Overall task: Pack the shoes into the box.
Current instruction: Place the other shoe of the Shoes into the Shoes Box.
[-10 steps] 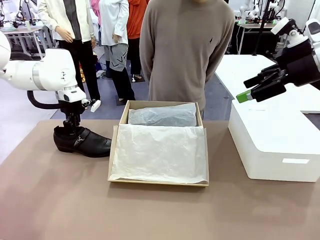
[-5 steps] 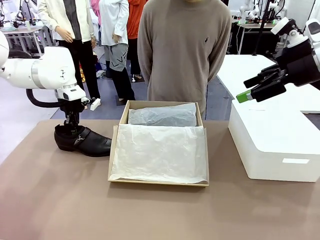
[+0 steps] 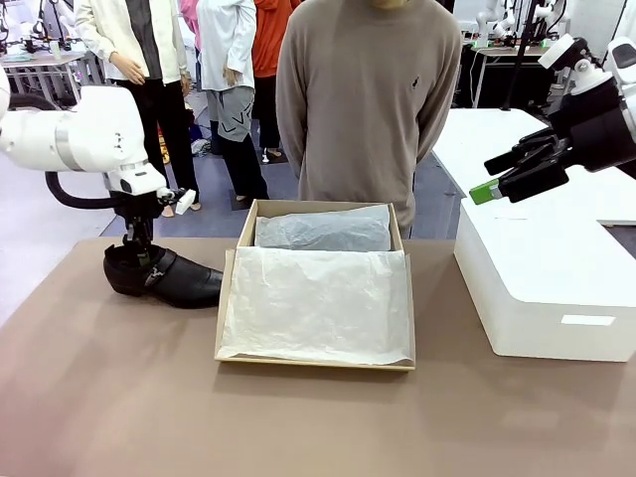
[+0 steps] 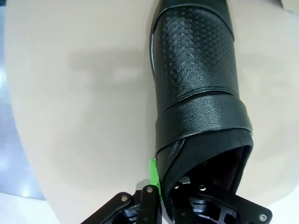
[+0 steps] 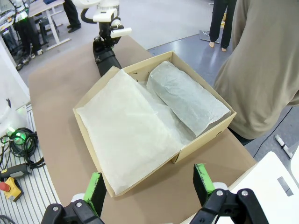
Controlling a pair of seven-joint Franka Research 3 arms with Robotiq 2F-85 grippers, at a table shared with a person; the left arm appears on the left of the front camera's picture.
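One glossy black shoe [image 3: 167, 279] rests on the brown table left of the box, toe pointing at it. My left gripper [image 3: 139, 254] comes down from above and is shut on the shoe's side rim. The left wrist view shows the shoe [image 4: 196, 84] close up, with one finger inside the opening and a green pad [image 4: 153, 175] outside. The tan box [image 3: 318, 205] stands mid-table, lined with white tissue [image 3: 316, 303], a tissue-wrapped bundle [image 3: 323, 231] at its back. My right gripper [image 3: 497, 179] hangs open, high at the right; in its own view the gripper [image 5: 149, 186] looks down on the box [image 5: 205, 135].
A big white block [image 3: 547, 278] stands right of the box, under my right gripper. A person in a brown-grey sweater [image 3: 363, 99] stands at the far edge behind the box. Bare table [image 3: 298, 427] lies in front of the box.
My left gripper has shut on the shoe's side rim, and the heel has shifted slightly up and to the left. The right arm has not moved.
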